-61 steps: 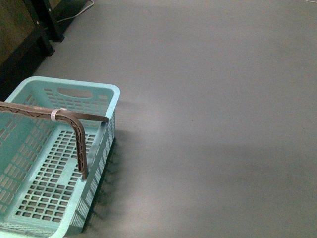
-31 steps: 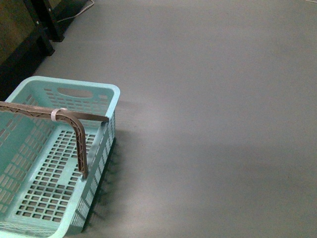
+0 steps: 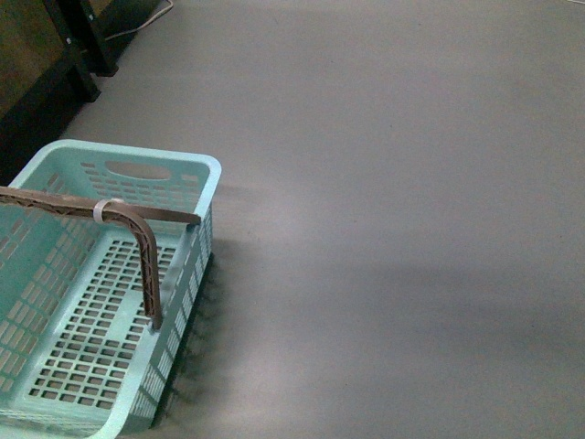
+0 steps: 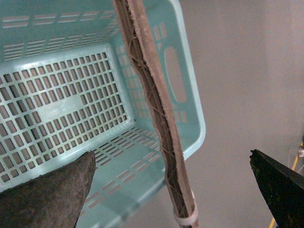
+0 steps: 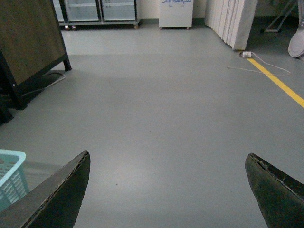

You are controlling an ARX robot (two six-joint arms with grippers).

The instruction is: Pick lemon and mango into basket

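Grey floor (image 3: 393,229), smooth, lies under every item.

- Item, near left: basket (image 3: 196,169), turquoise, slotted, nothing in it. Its brown handle (image 3: 146,265), with a white band (image 3: 102,212), stands across the opening.
- Item: my left gripper (image 4: 173,187), spread wide, hanging over that handle.
- Item: my right gripper (image 5: 171,187), spread wide, holding nothing, over bare floor.
- Lemon, mango: not in view anywhere.
- Item, far left: dark cabinet (image 3: 37,82).

Hazards, as I judge:
- The handle may snag a lowering finger or bounce dropped fruit out.
- The light basket may skid if nudged.
- Round fruit may roll.
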